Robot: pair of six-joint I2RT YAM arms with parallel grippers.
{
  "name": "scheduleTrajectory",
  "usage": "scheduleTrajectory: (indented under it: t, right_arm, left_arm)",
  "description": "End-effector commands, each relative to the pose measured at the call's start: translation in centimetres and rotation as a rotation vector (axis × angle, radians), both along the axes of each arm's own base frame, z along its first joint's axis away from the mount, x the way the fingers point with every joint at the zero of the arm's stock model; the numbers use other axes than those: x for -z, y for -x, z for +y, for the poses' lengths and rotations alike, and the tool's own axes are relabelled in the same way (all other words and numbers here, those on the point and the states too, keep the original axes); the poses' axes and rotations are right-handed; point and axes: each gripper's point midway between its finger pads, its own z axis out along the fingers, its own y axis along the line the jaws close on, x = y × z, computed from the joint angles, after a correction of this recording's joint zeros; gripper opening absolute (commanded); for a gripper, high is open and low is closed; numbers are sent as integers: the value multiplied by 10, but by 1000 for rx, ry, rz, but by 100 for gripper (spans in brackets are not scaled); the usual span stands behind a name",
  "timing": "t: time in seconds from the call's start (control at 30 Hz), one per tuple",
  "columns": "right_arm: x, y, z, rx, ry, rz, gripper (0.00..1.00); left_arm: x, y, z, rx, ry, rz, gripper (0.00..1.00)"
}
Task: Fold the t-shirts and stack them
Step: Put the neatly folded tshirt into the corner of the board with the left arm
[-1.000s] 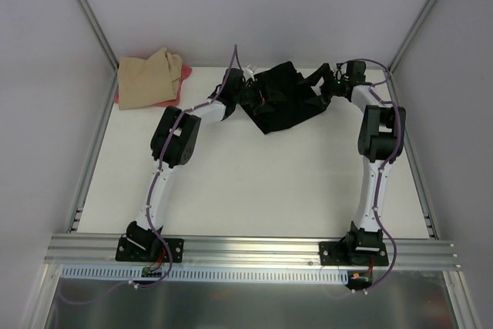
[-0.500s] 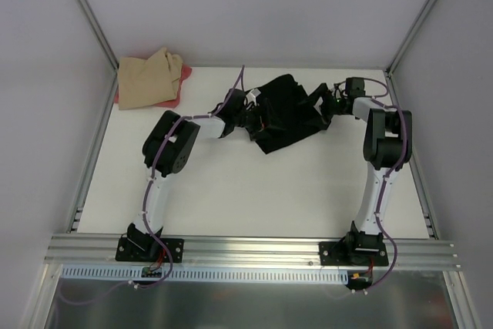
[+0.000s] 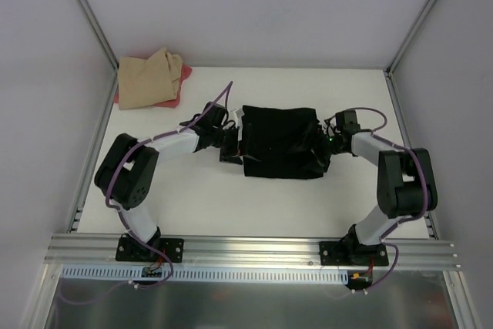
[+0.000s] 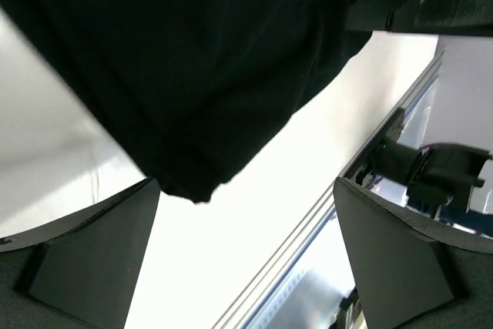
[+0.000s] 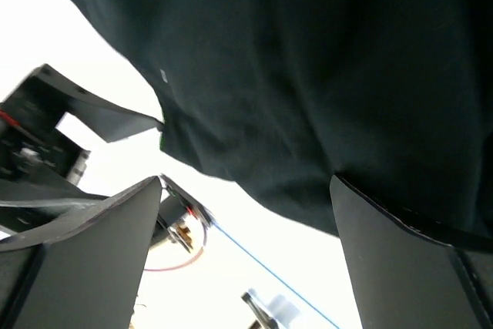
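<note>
The left hand [image 3: 229, 144] stands wide at the left edge of the black short-sleeved cloth t-shirt [image 3: 279, 142]. The right hand [image 3: 323, 144] is equally wide at its right edge. Neither pinches cloth, and both arms lie low, elbows bent outward. The shirt rests mid-way across the white counter [image 3: 231, 202] as a rough rectangle, seemingly part-folded. A crumpled tan cloth shirt [image 3: 146, 78] lies on a pink-red one [image 3: 171, 102] in the far left corner, so most work likely remains.
</note>
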Motion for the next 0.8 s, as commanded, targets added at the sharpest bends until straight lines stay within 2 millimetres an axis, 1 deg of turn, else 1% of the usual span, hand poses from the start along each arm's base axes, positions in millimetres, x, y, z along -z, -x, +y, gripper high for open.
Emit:
scheduleTrajectory:
  t: [0.0, 0.03, 0.07, 0.1, 0.13, 0.17, 0.2, 0.23, 0.27, 0.3, 0.33, 0.37, 0.4, 0.47, 0.5, 0.53, 0.57, 0.6, 0.63, 0.67, 0.7, 0.73, 0.77]
  right_arm:
    - [-16, 29, 0, -18, 48, -61, 97]
    - [-11, 44, 0, -23, 57, -39, 97]
    - [-21, 49, 1, -29, 65, -79, 97]
    - [-23, 54, 0, -31, 77, -90, 97]
    - [-25, 64, -2, -38, 96, -79, 97]
    - [-28, 66, -4, -41, 122, -99, 97]
    - [-40, 68, -6, -41, 131, -141, 97]
    - [-44, 75, -10, -52, 156, -143, 97]
    - [-60, 69, -14, -41, 178, -208, 97]
    - [-67, 73, -17, -47, 192, -207, 97]
    - [-75, 73, -19, -61, 208, -232, 97]
    - [-95, 62, -20, -54, 230, -292, 97]
    - [-103, 64, -22, -58, 247, -299, 97]
    - [-116, 58, -21, -81, 276, -329, 97]
    - [-131, 51, -18, -93, 280, -355, 97]
    - [-127, 46, -16, -115, 298, -325, 97]
    - [-126, 44, -9, -161, 332, -330, 97]
    - [-137, 39, -3, -182, 355, -346, 97]
    - [-124, 33, 2, -218, 390, -302, 97]
    - [-121, 33, 11, -261, 445, -308, 97]
    - [-116, 36, 14, -303, 494, -287, 97]
    - [-113, 26, 22, -334, 535, -285, 97]
    - [-109, 27, 30, -377, 609, -295, 97]
  left_arm:
    - [1, 22, 30, 16, -84, -42, 99]
    - [-6, 24, 33, 9, -73, -60, 99]
    - [-7, 26, 35, 5, -73, -65, 99]
    - [-9, 31, 38, 0, -74, -73, 99]
    - [-8, 33, 40, -5, -77, -72, 99]
    - [-11, 34, 41, -14, -71, -73, 99]
    - [-16, 37, 40, -12, -44, -87, 99]
    - [-19, 39, 38, -13, -27, -89, 99]
    - [-24, 40, 37, -20, -6, -94, 99]
    - [-32, 39, 38, -28, 7, -126, 99]
    - [-35, 38, 40, -34, 6, -146, 99]
    - [-36, 38, 41, -37, 1, -162, 99]
    - [-40, 39, 43, -37, 4, -184, 99]
    - [-43, 38, 44, -35, 19, -219, 99]
    - [-43, 39, 44, -32, 39, -241, 99]
    - [-50, 33, 40, -33, 81, -297, 99]
    - [-58, 36, 35, -16, 144, -313, 99]
    - [-50, 45, 41, -29, 180, -318, 99]
    - [-53, 44, 43, -54, 220, -336, 99]
    - [-66, 40, 41, -74, 287, -374, 99]
    - [-61, 41, 49, -89, 296, -361, 99]
    - [-61, 44, 51, -89, 307, -347, 99]
    - [-58, 49, 53, -77, 311, -334, 99]
